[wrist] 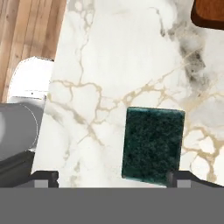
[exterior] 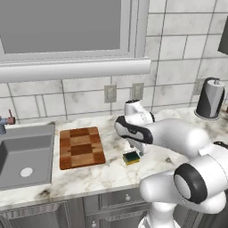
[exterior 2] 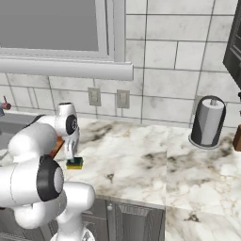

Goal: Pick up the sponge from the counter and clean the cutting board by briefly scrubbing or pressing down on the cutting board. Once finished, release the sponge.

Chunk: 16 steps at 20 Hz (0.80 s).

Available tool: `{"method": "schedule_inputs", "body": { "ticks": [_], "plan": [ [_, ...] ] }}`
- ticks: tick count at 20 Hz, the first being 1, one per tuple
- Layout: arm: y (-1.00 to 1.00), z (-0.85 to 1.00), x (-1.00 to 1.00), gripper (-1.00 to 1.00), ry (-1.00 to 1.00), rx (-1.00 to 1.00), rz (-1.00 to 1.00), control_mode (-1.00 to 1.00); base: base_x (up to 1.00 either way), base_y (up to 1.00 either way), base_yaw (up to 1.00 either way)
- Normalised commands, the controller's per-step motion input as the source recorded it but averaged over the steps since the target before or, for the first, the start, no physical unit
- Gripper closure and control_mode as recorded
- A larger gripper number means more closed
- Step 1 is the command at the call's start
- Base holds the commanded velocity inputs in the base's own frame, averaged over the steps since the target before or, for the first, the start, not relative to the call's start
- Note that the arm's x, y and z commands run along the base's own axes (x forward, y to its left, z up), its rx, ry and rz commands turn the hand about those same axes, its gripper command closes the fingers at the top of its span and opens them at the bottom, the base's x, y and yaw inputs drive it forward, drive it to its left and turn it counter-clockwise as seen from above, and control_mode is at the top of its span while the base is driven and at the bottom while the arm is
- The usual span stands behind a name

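The sponge (exterior: pixel 131 157) lies dark green side up on the white marble counter (exterior: pixel 111 174), just right of the checkered wooden cutting board (exterior: pixel 81 147). My gripper (exterior: pixel 136 150) hangs right over the sponge, pointing down, a little above it. In the hand view the gripper (wrist: pixel 111 177) is open, its fingertips (wrist: pixel 43 177) wide apart, and the sponge (wrist: pixel 153 144) sits just ahead of the right tip rather than centred. A corner of the board (wrist: pixel 210 13) shows at the top right. From the right base view the sponge (exterior 2: pixel 74 163) rests below the gripper (exterior 2: pixel 70 157).
A grey sink (exterior: pixel 22 156) with a faucet (exterior: pixel 5 121) lies left of the board. A paper towel roll (exterior: pixel 210 98) stands at the back right of the counter. The counter's front edge runs close beside the sponge, with wood floor (wrist: pixel 26 35) beyond it.
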Motion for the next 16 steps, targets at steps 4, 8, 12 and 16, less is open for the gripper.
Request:
{"method": "schedule_inputs", "body": {
  "ticks": [4, 8, 12, 16],
  "plan": [
    [-0.02, 0.68, -0.43, -1.0, -0.13, 0.0, -0.06, -1.0, 0.0, 0.0, 0.0],
    [0.0, 0.64, -0.51, -1.0, -0.04, 0.01, -0.16, -1.0, 0.0, 0.0, 0.0],
    [0.0, 0.51, -0.51, -1.0, 0.0, 0.09, -0.23, -1.0, 0.0, 0.0, 0.0],
    [0.0, 0.49, -0.5, -1.0, 0.0, 0.1, -0.28, -1.0, 0.0, 0.0, 0.0]
  ]
}}
